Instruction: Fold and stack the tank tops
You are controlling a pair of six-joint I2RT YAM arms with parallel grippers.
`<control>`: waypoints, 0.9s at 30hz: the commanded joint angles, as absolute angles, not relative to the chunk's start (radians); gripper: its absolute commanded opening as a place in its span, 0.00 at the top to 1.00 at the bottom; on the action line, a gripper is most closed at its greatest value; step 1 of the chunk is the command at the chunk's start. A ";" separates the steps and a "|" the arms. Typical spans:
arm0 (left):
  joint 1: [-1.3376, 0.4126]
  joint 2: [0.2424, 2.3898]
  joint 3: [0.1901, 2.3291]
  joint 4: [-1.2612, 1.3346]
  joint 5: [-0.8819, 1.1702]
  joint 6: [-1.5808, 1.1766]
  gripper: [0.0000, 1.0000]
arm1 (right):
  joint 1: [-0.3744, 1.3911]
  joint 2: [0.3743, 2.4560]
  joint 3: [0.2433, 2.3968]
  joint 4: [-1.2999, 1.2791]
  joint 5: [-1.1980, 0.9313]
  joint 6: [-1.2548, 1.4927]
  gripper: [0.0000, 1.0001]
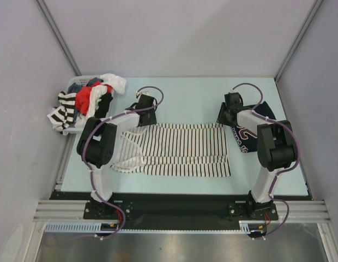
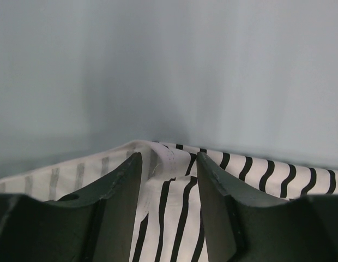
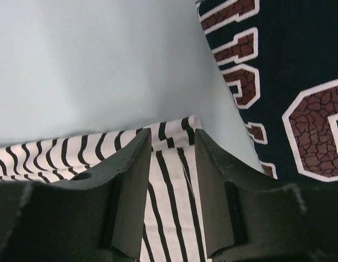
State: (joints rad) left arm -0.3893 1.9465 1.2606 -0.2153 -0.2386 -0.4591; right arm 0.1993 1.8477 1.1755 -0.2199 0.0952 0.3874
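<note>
The white tank top with thin dark stripes [image 1: 180,148] lies spread flat across the middle of the table. My left gripper [image 1: 146,113] is down at its far left corner. In the left wrist view the left gripper [image 2: 169,158] stands open, its fingers either side of a slightly puckered hem of the striped top [image 2: 174,202]. My right gripper [image 1: 228,117] is at the far right corner. It too is open [image 3: 172,136], with the striped cloth [image 3: 169,185] flat between its fingers. The navy jersey [image 1: 246,136] with maroon lettering [image 3: 289,82] lies just to the right, partly under the right arm.
A white basket [image 1: 76,84] at the back left holds a heap of other clothes [image 1: 90,98], some spilling over its side. Grey walls close in the table on three sides. The arm bases stand at the near edge.
</note>
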 commanded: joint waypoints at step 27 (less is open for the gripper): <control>-0.360 1.879 1.322 -0.275 -0.249 -0.436 1.00 | 0.210 1.850 1.287 -0.281 0.150 0.371 1.00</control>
